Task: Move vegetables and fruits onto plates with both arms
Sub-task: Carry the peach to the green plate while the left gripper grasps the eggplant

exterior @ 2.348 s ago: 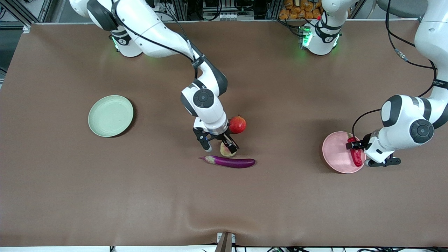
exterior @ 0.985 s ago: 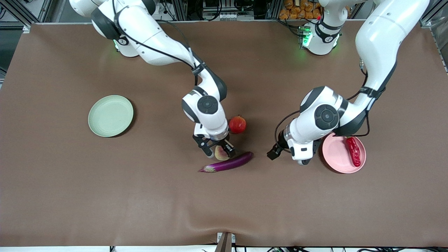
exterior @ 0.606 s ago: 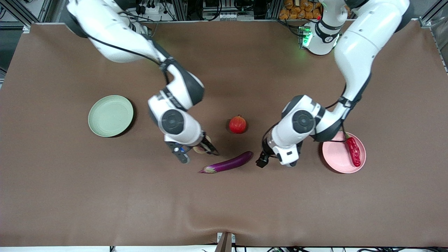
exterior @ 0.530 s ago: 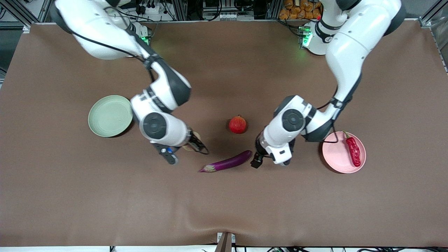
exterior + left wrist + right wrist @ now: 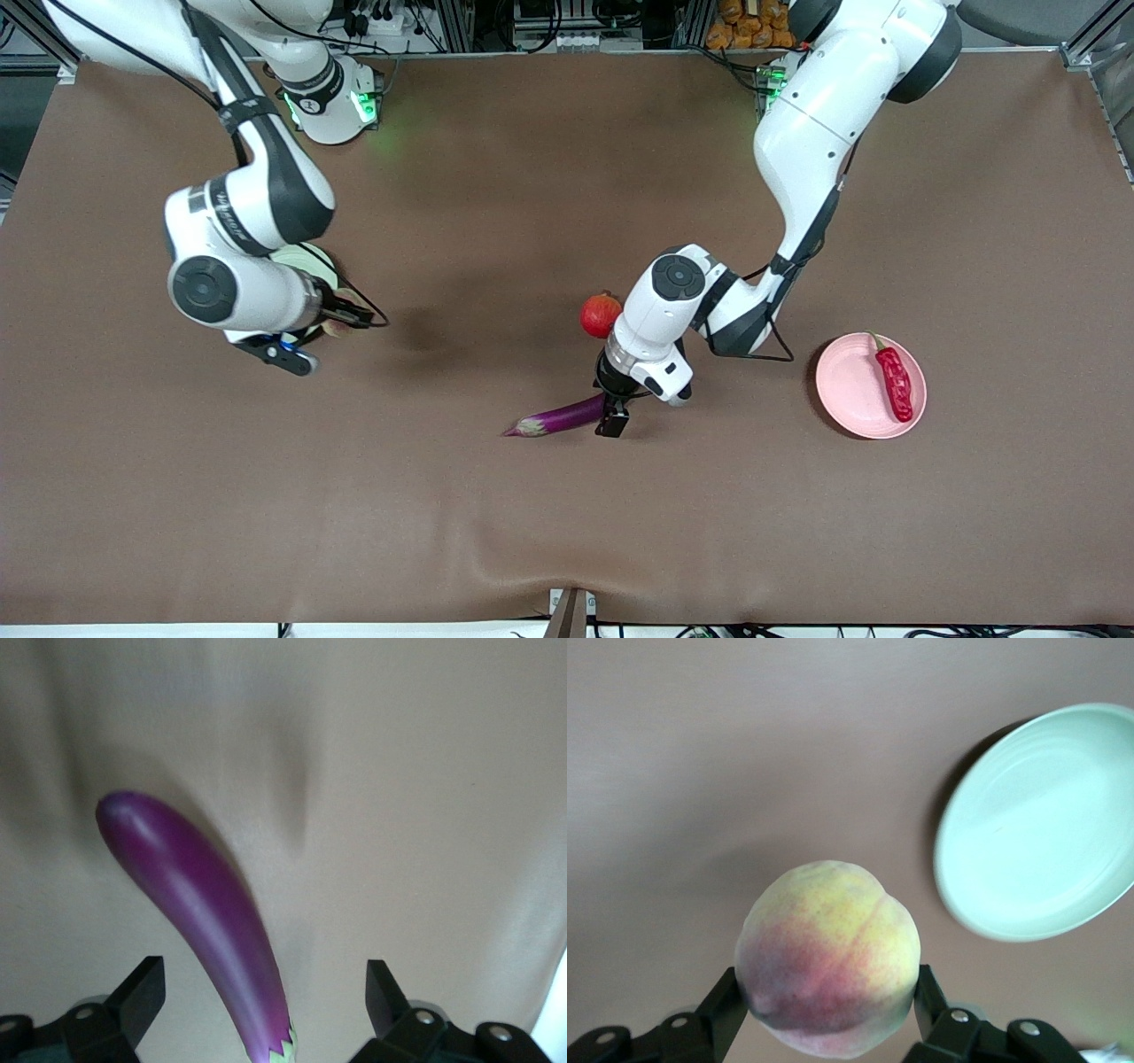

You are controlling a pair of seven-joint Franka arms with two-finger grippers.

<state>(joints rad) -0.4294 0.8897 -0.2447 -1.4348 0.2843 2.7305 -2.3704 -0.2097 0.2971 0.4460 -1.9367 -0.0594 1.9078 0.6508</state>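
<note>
My right gripper [image 5: 324, 333] is shut on the yellowish-pink peach [image 5: 828, 957] and holds it in the air beside the pale green plate [image 5: 1036, 824], which my right arm mostly hides in the front view [image 5: 312, 259]. My left gripper [image 5: 611, 418] is open and low over the purple eggplant [image 5: 558, 416]. In the left wrist view the eggplant [image 5: 204, 921] lies between the two spread fingers [image 5: 142, 997], untouched. The red pomegranate [image 5: 599, 315] sits on the table, farther from the front camera than the eggplant. The red chili pepper [image 5: 893, 383] lies in the pale pink plate [image 5: 846, 390].
A brown cloth [image 5: 567, 514] covers the whole table. The robot bases [image 5: 328, 97] stand along the edge farthest from the front camera. A small fixture [image 5: 570, 611] sits at the middle of the edge nearest that camera.
My right arm lifted the peach from beside the eggplant and carried it to the green plate. My left arm left the chili in the pink plate and moved over the eggplant, which has turned slightly.
</note>
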